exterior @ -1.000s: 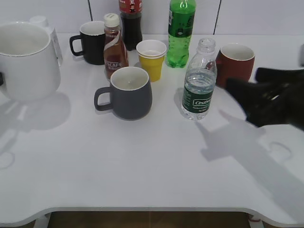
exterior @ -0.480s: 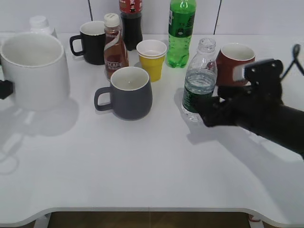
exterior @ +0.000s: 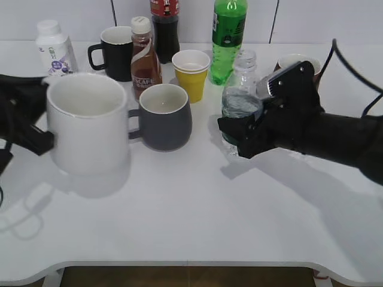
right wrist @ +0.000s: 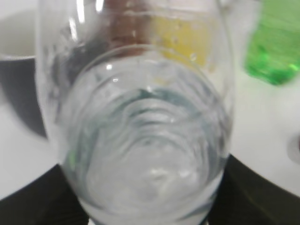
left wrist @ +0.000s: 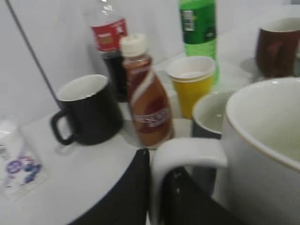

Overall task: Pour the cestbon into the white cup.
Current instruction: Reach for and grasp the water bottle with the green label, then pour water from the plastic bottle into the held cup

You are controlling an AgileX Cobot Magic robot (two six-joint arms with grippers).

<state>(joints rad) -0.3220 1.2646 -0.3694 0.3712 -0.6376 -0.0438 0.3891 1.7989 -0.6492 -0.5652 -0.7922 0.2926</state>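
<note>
- The right arm reaches in from the right edge of the exterior view, its dark forearm sloping down toward the middle of the surface.
- The right hand [exterior: 239,136] is closed around the lower body of the cestbon [exterior: 240,89], its black fingers [right wrist: 28,206] showing on both sides of the bottle in the right wrist view.
- The left arm enters low from the left edge of the exterior view.
- The left hand [exterior: 27,116] grips the white cup [exterior: 88,122] by its handle; in the left wrist view the dark fingers [left wrist: 129,194] clamp the handle.
</note>
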